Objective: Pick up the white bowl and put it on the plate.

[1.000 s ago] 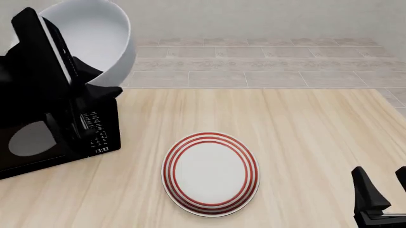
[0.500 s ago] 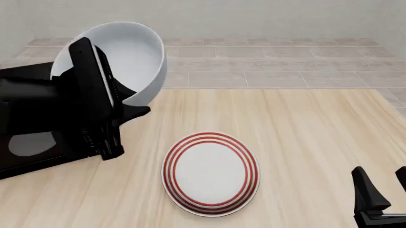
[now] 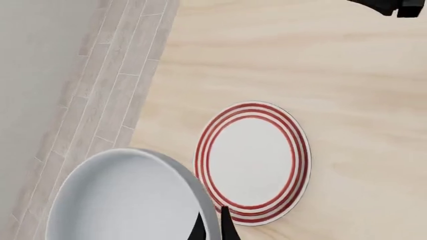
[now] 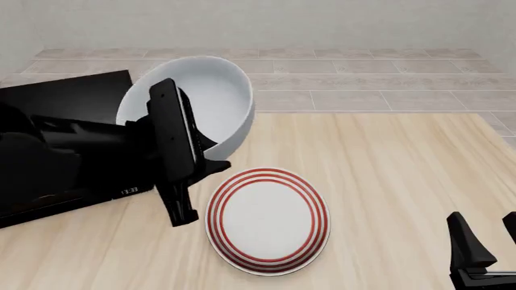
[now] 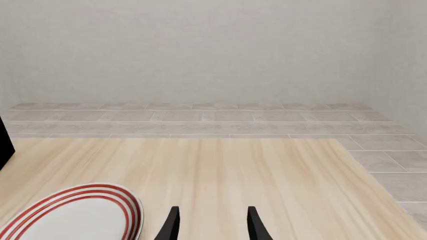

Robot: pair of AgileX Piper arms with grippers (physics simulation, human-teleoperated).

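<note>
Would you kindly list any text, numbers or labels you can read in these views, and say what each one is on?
"13:33": small pale digits on the front of the black microwave, in the front view, beside the left gripper.
Any other markings on the microwave's panel are hidden behind the left arm.
The white bowl is plain, with no markings.
The plate carries only red rings, no lettering.
</note>
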